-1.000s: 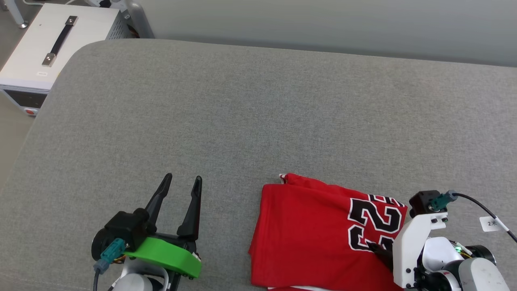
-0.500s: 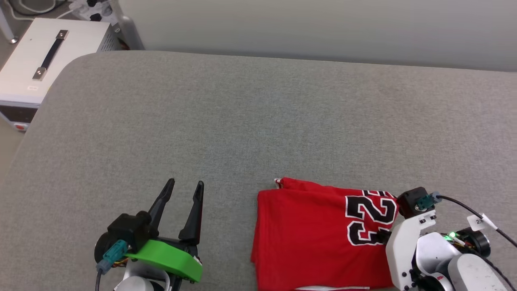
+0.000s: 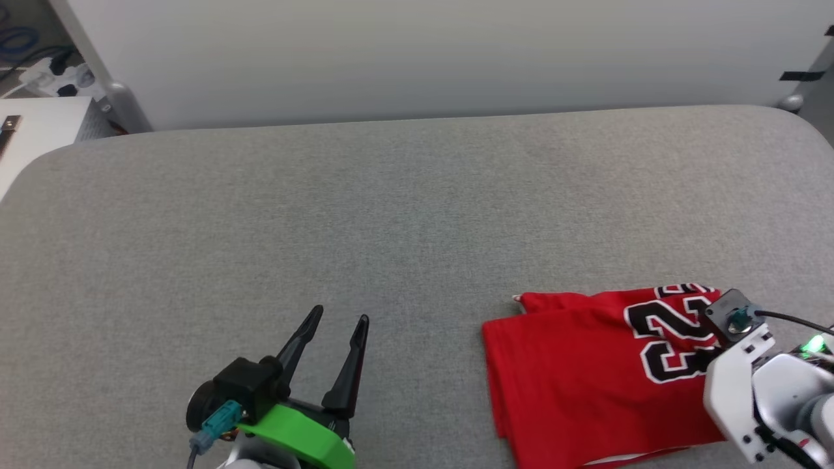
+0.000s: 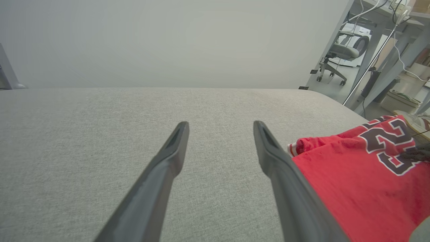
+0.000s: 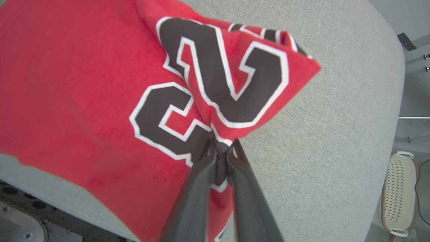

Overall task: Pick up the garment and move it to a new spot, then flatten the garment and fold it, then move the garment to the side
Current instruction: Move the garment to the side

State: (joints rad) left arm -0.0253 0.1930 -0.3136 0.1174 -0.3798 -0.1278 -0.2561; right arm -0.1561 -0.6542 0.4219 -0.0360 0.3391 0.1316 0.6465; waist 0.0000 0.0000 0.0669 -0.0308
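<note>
The garment [image 3: 573, 365] is a folded red shirt with a black, white-edged "23". It lies on the grey padded table [image 3: 391, 215] at the near right. My right gripper [image 5: 222, 143] is shut on the garment [image 5: 84, 84] at its edge by the numerals, where the cloth bunches and lifts into a peak. From the head, the right arm's white wrist [image 3: 749, 378] covers that corner. My left gripper [image 3: 340, 313] moves open and empty above the table at the near left, well clear of the cloth. The left wrist view has the left gripper [image 4: 220, 124] over bare table, with the garment [image 4: 352, 181] off to its right.
A white box [image 3: 32, 124] stands off the table's far left corner, and a pale wall runs behind the table. The table's rounded right end [image 3: 801, 130] is close to the garment. Beyond it are an office chair [image 4: 346, 53] and a white perforated seat [image 5: 399, 191].
The head camera has swung to the right, so the table, box and wall shifted left in the picture. My right gripper has closed on the garment's edge by the numerals and that edge has lifted. The left gripper stays open.
</note>
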